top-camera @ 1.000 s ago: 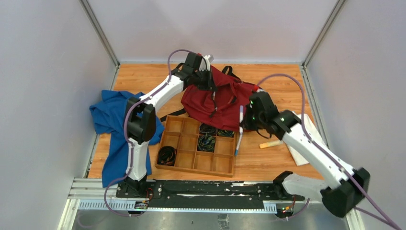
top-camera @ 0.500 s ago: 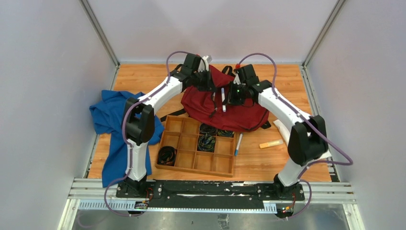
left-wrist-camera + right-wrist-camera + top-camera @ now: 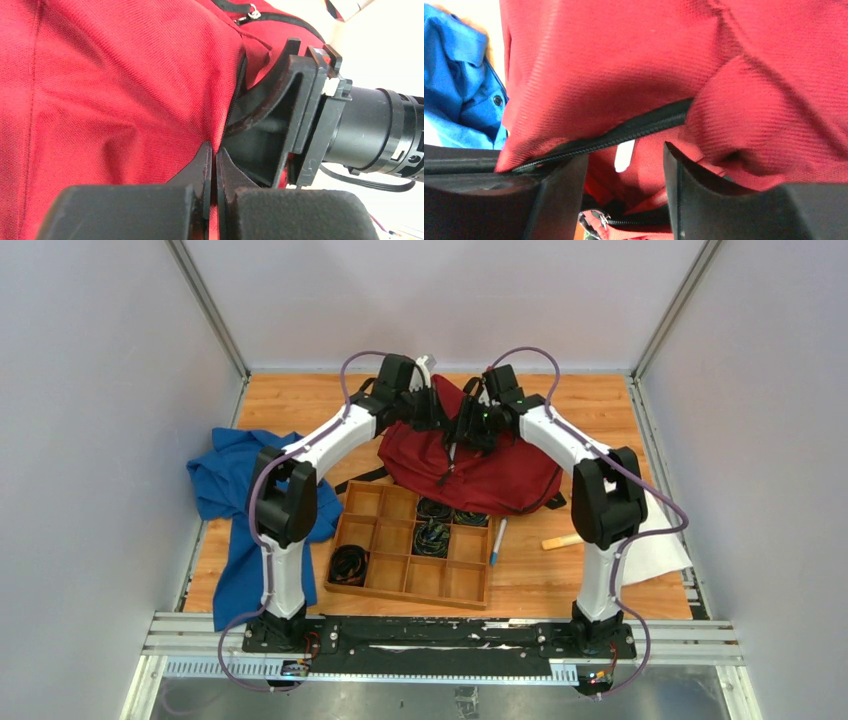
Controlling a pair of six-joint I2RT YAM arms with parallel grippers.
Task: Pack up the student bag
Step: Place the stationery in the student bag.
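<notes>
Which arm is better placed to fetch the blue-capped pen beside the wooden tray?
Probably right. Its fingers are open over the dark red fabric backpack, and the blue-capped pen lies on that side; the left fingers are shut on the backpack fabric.

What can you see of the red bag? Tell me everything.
The bag is dark red woven fabric, soft and slumped, lying on the far middle of the table, just behind the tray. It has a black zipper, parted here, and black straps. The left end effector is shut on fabric beside the zipper; the open right end effector sits at the zipper's gap.
</notes>
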